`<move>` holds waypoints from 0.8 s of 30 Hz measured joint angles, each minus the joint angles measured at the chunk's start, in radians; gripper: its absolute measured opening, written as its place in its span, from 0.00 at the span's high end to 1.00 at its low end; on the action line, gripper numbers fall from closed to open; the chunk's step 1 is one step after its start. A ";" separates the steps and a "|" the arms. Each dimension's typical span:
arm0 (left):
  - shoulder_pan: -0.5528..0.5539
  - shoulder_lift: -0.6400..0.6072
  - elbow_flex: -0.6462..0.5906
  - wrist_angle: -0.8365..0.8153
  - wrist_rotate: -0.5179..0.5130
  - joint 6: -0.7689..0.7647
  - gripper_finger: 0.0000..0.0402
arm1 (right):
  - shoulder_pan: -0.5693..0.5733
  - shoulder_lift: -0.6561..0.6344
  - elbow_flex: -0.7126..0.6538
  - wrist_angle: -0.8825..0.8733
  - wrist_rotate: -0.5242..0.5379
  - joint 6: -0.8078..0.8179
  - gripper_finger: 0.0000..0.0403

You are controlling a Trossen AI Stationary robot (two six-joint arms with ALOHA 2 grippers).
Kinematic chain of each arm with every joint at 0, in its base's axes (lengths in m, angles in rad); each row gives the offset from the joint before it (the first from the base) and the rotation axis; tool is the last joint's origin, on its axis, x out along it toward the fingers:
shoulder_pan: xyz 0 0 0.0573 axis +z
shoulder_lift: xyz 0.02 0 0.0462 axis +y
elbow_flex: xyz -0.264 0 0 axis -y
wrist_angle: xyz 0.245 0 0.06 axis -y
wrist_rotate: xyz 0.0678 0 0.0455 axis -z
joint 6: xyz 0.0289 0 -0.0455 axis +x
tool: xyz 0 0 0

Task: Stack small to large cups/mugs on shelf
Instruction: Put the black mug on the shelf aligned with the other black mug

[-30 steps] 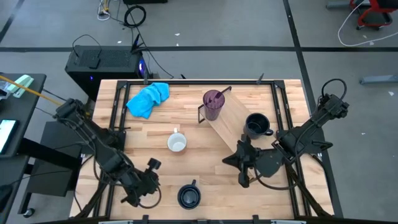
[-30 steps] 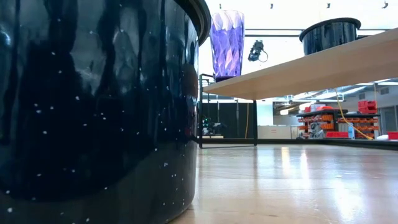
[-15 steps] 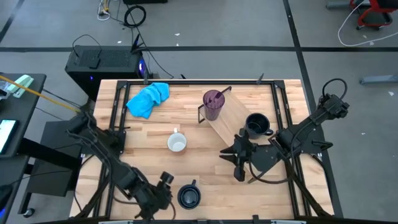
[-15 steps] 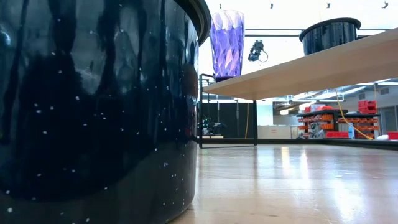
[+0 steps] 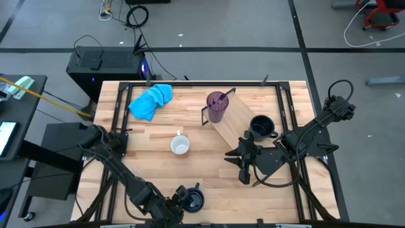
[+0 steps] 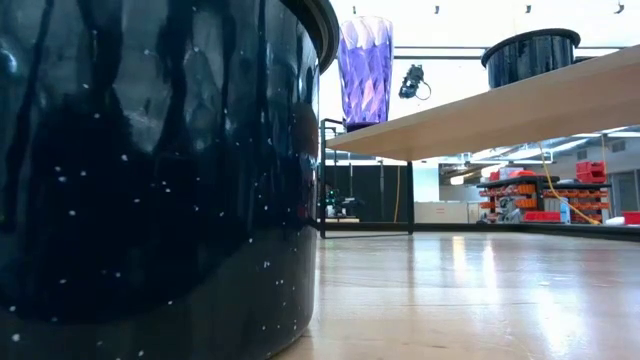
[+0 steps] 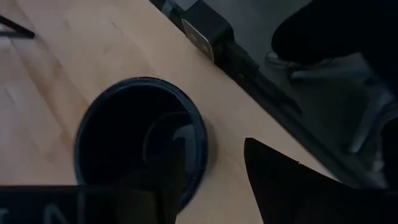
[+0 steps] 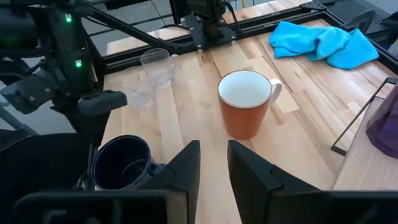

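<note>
Left gripper (image 5: 179,197) at bottom centre, jaws spread beside the navy mug (image 5: 193,200).
We'd straddle its wall squarely before closing; right gripper (image 8: 213,163) jaws nearly closed, empty.

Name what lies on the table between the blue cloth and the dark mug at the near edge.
In the high view, the white mug stands roughly between the cloth and the dark mug; the rest is bare wood.

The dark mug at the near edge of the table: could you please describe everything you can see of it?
The dark mug is glossy navy-black with pale speckles, apparently glazed ceramic. It stands upright on the table, mouth up, and looks empty, with its handle toward the white-lined mug. The left gripper is right beside it, fingers apart; contact cannot be confirmed.
</note>
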 joint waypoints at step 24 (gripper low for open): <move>0.072 0.057 -0.001 -0.034 -0.145 0.129 0.62 | 0.003 0.000 0.000 -0.007 -0.001 0.024 0.78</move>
